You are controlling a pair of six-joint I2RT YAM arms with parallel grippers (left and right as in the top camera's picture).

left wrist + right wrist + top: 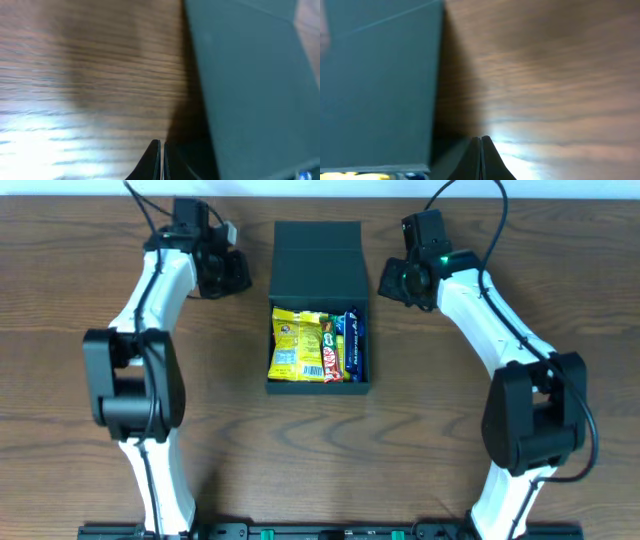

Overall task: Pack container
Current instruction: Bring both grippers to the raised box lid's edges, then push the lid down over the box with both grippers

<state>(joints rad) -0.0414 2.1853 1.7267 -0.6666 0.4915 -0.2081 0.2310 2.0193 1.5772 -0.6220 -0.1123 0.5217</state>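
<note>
The dark teal-black container [318, 265] sits mid-table with its flap lid open and laid back toward the far edge. Its tray holds several snack packets: a yellow one [297, 346], a red-and-green one and a blue one [355, 348]. My left gripper [232, 272] is shut and empty just left of the lid; its fingertips [161, 150] hang over the wood beside the lid [250, 85]. My right gripper [393, 280] is shut and empty just right of the lid; its fingertips [481, 145] are beside the lid [380, 85].
The wooden table [80, 430] runs all round the box. Both arm bases stand at the near edge, left [135, 390] and right [530, 415]. A cable runs along each arm from its wrist back toward its base.
</note>
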